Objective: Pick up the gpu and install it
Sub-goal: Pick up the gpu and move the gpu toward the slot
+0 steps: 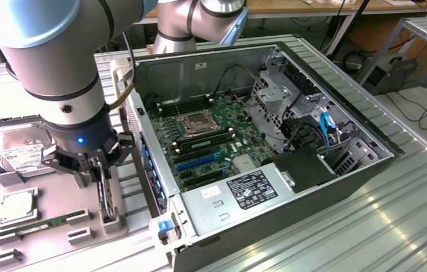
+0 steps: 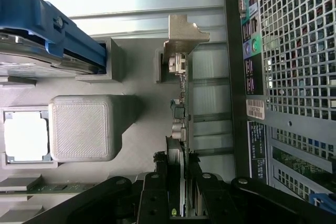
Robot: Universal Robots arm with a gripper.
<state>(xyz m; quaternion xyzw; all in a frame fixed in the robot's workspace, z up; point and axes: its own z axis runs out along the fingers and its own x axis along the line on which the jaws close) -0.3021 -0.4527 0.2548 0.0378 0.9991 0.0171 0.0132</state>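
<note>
The gpu (image 1: 106, 198) is a thin dark card standing on edge in a grey holder (image 1: 111, 224) on the table, at the exterior view's left of the open computer case (image 1: 334, 187). My gripper (image 1: 98, 170) is lowered over the card with a finger on each side. In the wrist view the gpu (image 2: 180, 103) runs away from the camera, its silver end bracket (image 2: 184, 32) at the far end. My gripper (image 2: 177, 177) is shut on the card's near end, black fingers (image 2: 156, 182) pressed against its faces. The motherboard (image 1: 213, 141) lies exposed inside the case.
A silver hard drive (image 1: 16, 150) in a blue carrier (image 2: 58, 35), a CPU (image 1: 16, 207) and a green memory stick (image 1: 39, 224) sit in grey fixtures beside the gpu. The case's perforated rear panel (image 2: 299, 51) stands close alongside the card. A grey block (image 2: 81, 127) rises nearby.
</note>
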